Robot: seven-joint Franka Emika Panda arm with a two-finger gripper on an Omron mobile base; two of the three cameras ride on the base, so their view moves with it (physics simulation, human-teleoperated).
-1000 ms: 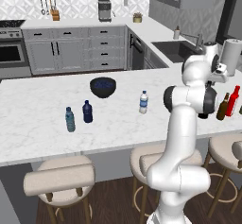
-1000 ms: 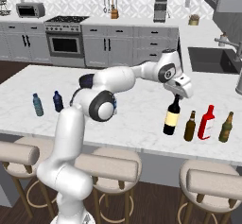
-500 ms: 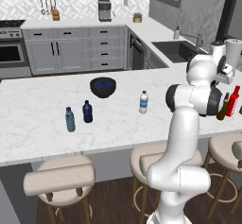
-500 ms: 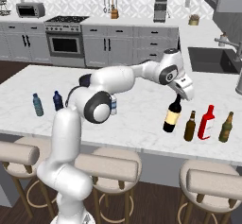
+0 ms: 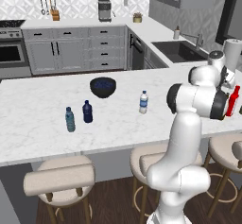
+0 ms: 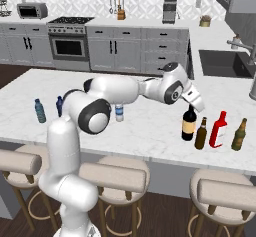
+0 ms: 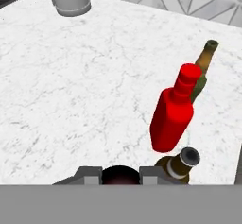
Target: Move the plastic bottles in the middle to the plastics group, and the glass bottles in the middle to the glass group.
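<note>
White marble covers the island surface (image 6: 150,126), behind which grey cabinets, a stove and a sink are seen. Toward the right end of it, the end effector (image 6: 192,101) is seen just above the neck of the black wine bottle (image 6: 188,125), which stands upright; from the hand camera the dark top of that bottle (image 7: 120,176) sits between the fingertips (image 7: 88,173) (whether the fingers press on it or stand slightly apart cannot be told). Just beside the wine bottle a brown bottle (image 6: 201,134) stands upright, followed by the red bottle (image 6: 218,130) and, at the end of the row, an olive-brown bottle (image 6: 239,135). In the hand view the red bottle (image 7: 173,115) is seen with the brown bottle's open mouth (image 7: 188,158) below it and the olive-brown bottle (image 7: 203,64) behind it. Well apart, near the middle of the surface, the clear water bottle (image 5: 143,102) with a white cap is found upright. Farther left, the teal-blue bottle (image 5: 70,120) and the navy bottle (image 5: 87,111) stand near each other, with a dark bowl (image 5: 103,87) behind them.
</note>
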